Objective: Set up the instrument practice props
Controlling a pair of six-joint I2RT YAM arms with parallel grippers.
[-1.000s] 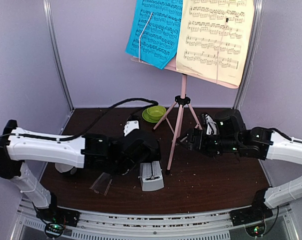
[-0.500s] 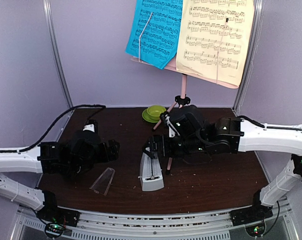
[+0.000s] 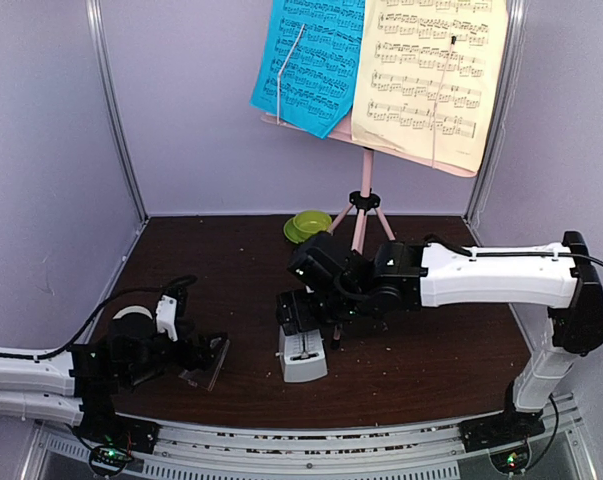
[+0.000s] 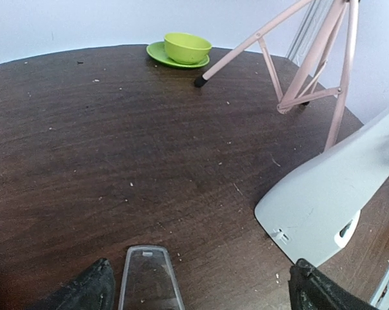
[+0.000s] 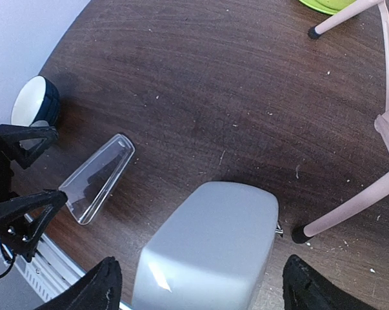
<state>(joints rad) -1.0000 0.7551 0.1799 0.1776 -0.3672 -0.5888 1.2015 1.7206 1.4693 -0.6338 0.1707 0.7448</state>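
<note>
Two pages (image 3: 311, 65), one stand (image 3: 362, 190), one metronome (image 3: 302, 358), one cover (image 5: 97, 177)

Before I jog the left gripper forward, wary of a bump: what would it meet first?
The clear cover, lying on the table just ahead of the open left gripper, its near end below the fingers. Depth is hard to judge.

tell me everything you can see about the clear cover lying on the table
The clear cover is a see-through, plastic-looking shell, tapered from a wide end to a narrow one, with rounded corners. It is off the metronome and lies flat on the dark wooden table, a gap apart from the metronome. Its wide end faces the left gripper, whose open fingers are higher than it. The left wrist view shows no contact, and nothing else touches it.
</note>
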